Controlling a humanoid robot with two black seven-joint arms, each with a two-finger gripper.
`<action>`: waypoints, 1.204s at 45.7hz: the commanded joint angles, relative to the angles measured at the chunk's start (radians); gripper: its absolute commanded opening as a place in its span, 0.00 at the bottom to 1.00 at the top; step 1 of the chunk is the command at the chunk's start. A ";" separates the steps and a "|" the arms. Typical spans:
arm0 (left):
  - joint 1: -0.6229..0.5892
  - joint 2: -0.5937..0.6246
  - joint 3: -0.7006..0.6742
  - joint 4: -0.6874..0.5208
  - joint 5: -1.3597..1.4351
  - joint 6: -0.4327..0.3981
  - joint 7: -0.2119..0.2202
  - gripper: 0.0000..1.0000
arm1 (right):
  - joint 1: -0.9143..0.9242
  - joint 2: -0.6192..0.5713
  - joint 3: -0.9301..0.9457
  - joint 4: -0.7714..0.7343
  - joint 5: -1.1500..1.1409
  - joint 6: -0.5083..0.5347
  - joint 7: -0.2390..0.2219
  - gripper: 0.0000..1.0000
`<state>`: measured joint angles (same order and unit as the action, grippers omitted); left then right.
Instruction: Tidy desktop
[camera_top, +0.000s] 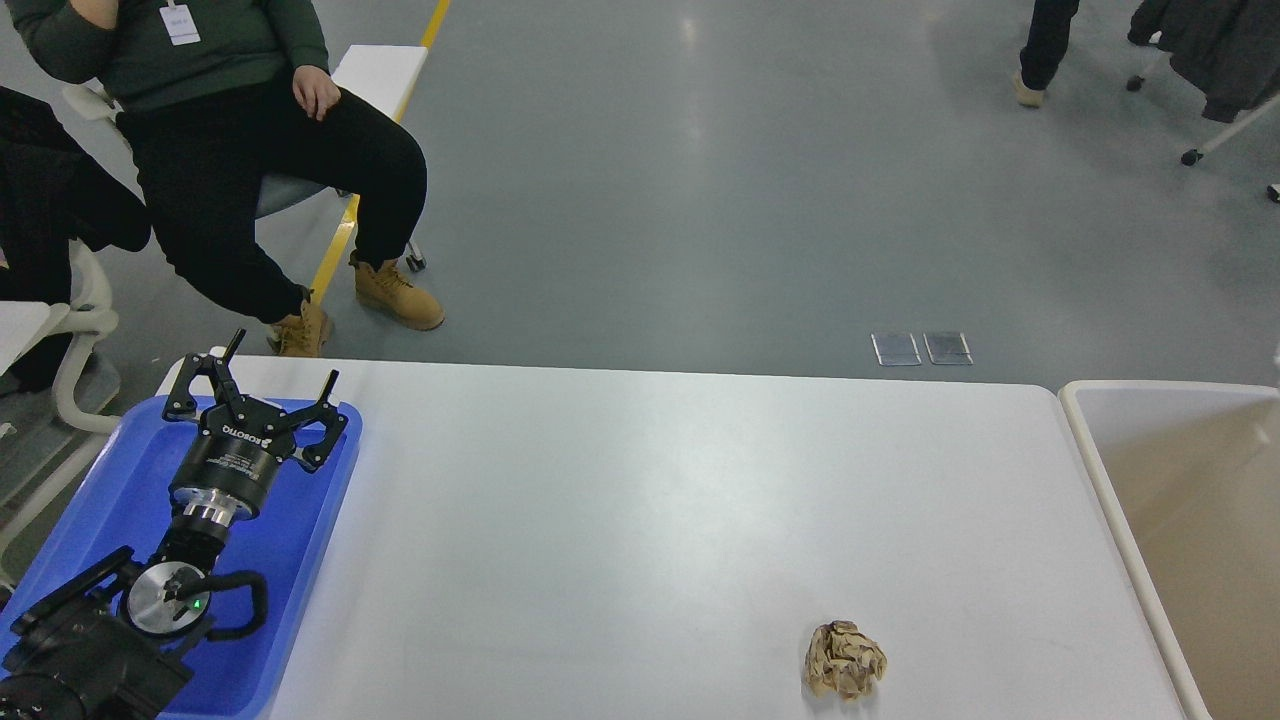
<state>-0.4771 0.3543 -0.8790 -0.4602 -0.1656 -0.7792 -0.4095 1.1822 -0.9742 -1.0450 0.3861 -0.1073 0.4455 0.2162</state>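
The desktop (640, 520) is a wide matte white tabletop with rounded corners. A crumpled ball of brown paper (845, 659) lies on it near the front right. My left gripper (280, 362) is open and empty, held above the blue tray (110, 480) at the desktop's left end. My right gripper is out of view.
A beige bin (1085, 440) with a cream rim stands against the desktop's right end. A seated person (250, 150) in black trousers and tan boots is beyond the far left corner. A white chair (75, 330) stands at the left. Grey floor lies behind.
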 joint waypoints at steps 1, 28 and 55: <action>0.000 0.000 0.000 0.000 0.000 0.000 0.000 0.99 | -0.255 0.089 0.085 -0.118 0.118 -0.060 -0.023 0.00; 0.000 0.000 0.000 0.000 0.000 0.000 0.000 0.99 | -0.588 0.325 0.456 -0.282 0.098 -0.194 -0.040 0.00; 0.000 0.000 0.000 0.000 0.000 0.000 0.000 0.99 | -0.638 0.361 0.465 -0.280 0.104 -0.237 -0.040 0.00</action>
<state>-0.4771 0.3543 -0.8790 -0.4602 -0.1656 -0.7793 -0.4095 0.5625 -0.6257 -0.5875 0.1071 -0.0044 0.2215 0.1768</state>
